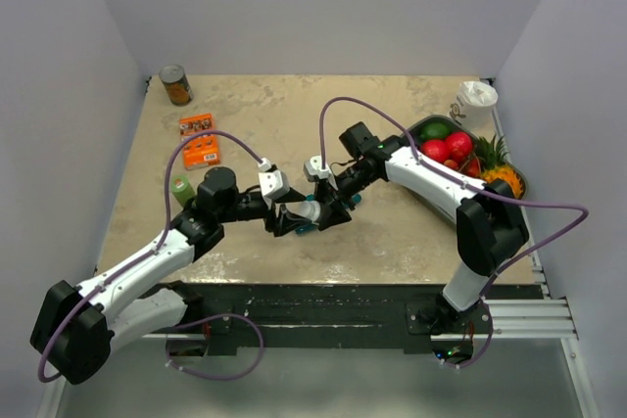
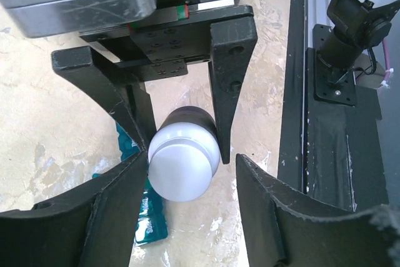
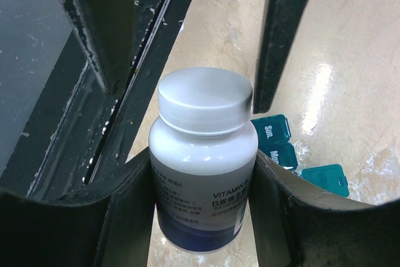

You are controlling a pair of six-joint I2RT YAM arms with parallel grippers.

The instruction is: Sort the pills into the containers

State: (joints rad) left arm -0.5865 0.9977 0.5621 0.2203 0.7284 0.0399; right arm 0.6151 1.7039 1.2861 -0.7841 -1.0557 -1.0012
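A white vitamin bottle (image 3: 200,179) with a white cap (image 3: 205,101) hangs tipped on its side over the middle of the table. My right gripper (image 3: 203,154) is shut on its body. In the left wrist view the cap (image 2: 184,164) faces the camera between the jaws of my left gripper (image 2: 192,156). That gripper is open: one finger (image 2: 106,211) touches the cap and a gap shows on the other side. The teal containers (image 3: 278,145) lie on the table under the bottle, also as the strip (image 2: 149,220) in the left wrist view. The pills are hidden.
A tin can (image 1: 176,84) and an orange packet (image 1: 199,138) sit at the back left, a small green object (image 1: 182,188) by my left arm. A grey fruit tray (image 1: 520,179) and a white cup (image 1: 477,103) stand at the right. A black rail (image 2: 312,123) lines the near edge.
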